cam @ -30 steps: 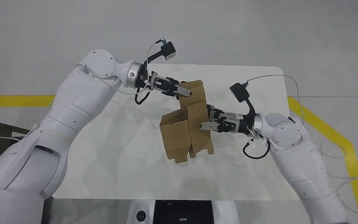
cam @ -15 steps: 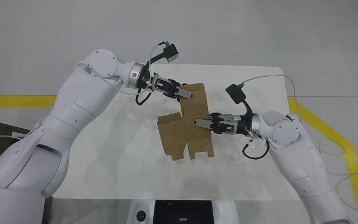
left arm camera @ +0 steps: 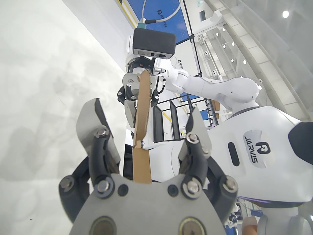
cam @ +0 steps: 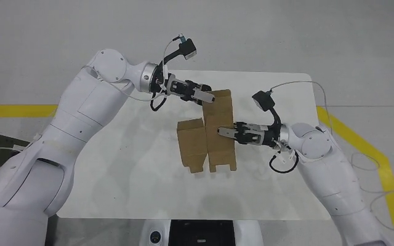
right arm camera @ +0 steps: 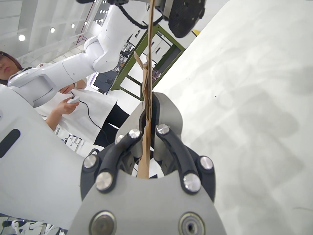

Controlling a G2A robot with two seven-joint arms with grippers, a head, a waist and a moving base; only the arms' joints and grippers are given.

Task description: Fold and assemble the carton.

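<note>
The brown cardboard carton (cam: 217, 147) hangs flattened above the middle of the white table (cam: 135, 160), with a shorter panel (cam: 191, 144) on one side. My right gripper (cam: 225, 131) is shut on its side edge; in the right wrist view the fingers (right arm camera: 168, 113) pinch the thin cardboard (right arm camera: 149, 37). My left gripper (cam: 208, 97) is at the carton's far top corner. In the left wrist view it (left arm camera: 145, 106) stands open, the cardboard edge (left arm camera: 141, 157) passing between the fingers (left arm camera: 97, 123) without touching them.
The table's far edge and right edge (cam: 311, 83) lie close behind the arms. A yellow floor line (cam: 28, 111) runs past both sides. A green frame (right arm camera: 146, 57) stands beyond the table.
The carton has swung from tilted to square and looks flatter. The left arm has lifted slightly toward the back; the right gripper has closed on the cardboard.
</note>
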